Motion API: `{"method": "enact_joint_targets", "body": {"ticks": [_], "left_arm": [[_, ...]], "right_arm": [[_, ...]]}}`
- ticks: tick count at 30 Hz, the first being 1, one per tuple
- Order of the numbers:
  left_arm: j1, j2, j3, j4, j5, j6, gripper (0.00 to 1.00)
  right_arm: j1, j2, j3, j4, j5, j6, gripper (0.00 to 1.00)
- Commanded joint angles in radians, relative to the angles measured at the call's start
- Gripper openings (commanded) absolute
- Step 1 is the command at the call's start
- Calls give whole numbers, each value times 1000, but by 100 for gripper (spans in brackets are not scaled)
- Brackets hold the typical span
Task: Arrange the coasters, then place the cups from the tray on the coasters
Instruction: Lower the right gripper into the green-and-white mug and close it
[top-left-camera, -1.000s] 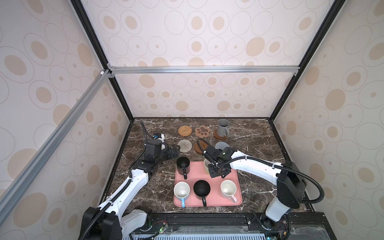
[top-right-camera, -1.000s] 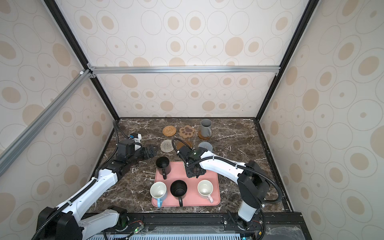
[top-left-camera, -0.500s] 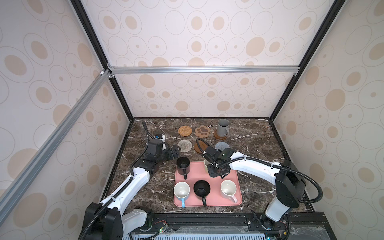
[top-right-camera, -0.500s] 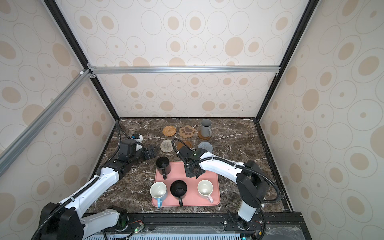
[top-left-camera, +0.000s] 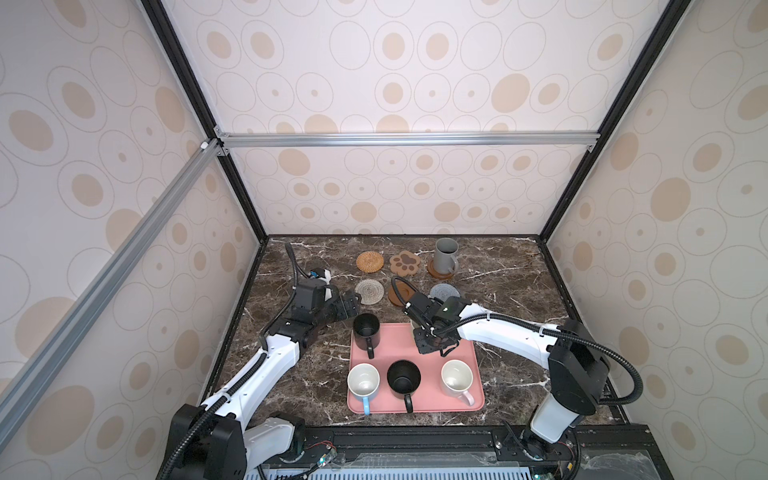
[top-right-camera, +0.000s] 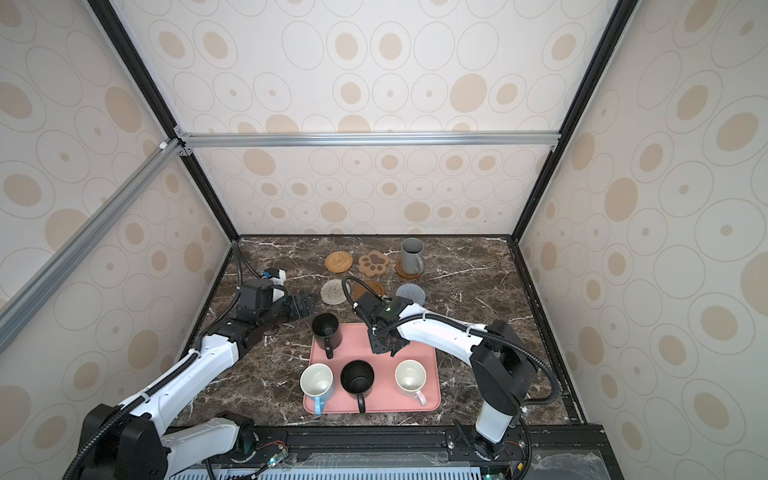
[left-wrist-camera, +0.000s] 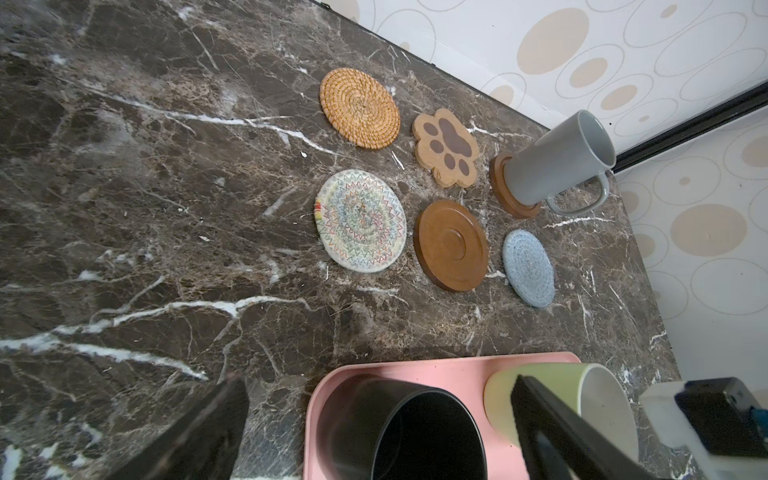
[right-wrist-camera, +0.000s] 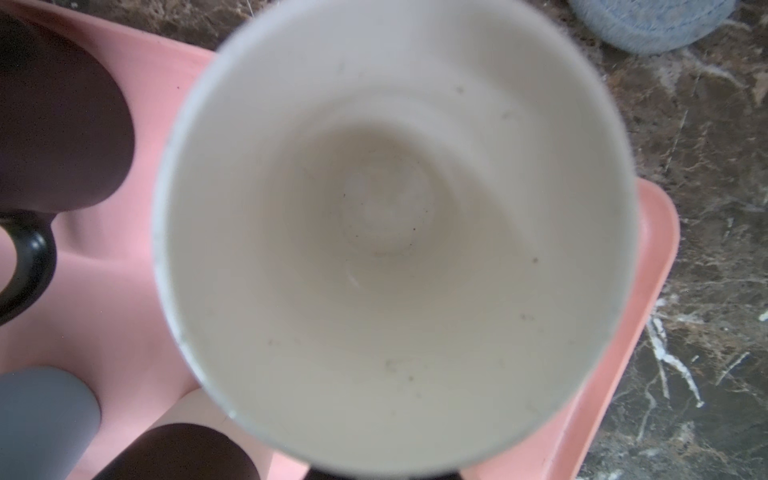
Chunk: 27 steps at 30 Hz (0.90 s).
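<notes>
Fingers of my right gripper (top-left-camera: 434, 350) are pinched shut on the handle of the light green cup (right-wrist-camera: 395, 228), which stands at the far edge of the pink tray (top-left-camera: 395, 347) under that wrist. My left gripper (top-left-camera: 351, 306) gapes wide near a black cup (top-left-camera: 366, 328).

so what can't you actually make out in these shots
- light green cup: top views, under the right arm; left wrist view, partly behind a finger.
- right gripper, what it touches: right wrist view, the cup's blurred inside fills the frame.
- brown coaster: top views, partly behind the cable.
</notes>
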Motion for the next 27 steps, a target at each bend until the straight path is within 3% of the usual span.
{"method": "enact_joint_targets", "body": {"ticks": [1, 27], "left_arm": [[-4, 11, 41, -4, -11, 5, 100], [-3, 22, 79, -16, -8, 1, 100]], "right_arm": [[1, 6, -11, 2, 30, -9, 11], [0, -65, 10, -25, 45, -30, 8]]}}
